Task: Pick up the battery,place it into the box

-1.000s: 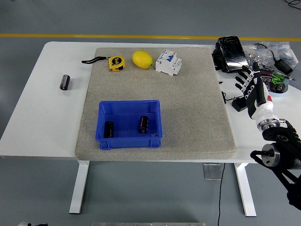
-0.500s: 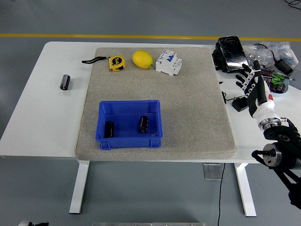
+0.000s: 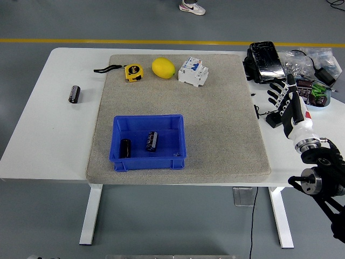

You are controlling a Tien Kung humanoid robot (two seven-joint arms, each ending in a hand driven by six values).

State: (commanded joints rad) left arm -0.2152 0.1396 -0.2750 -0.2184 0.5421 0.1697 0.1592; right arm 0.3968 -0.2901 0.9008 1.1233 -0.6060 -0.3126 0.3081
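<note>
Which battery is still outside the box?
The battery on the bare table, left of the mat; the other two lie inside the blue box.

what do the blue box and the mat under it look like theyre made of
The blue box looks like moulded plastic: smooth, slightly glossy walls with a rolled rim. The mat looks like grey-beige felt or low-pile carpet, judging by its matte, speckled, fuzzy surface.
</note>
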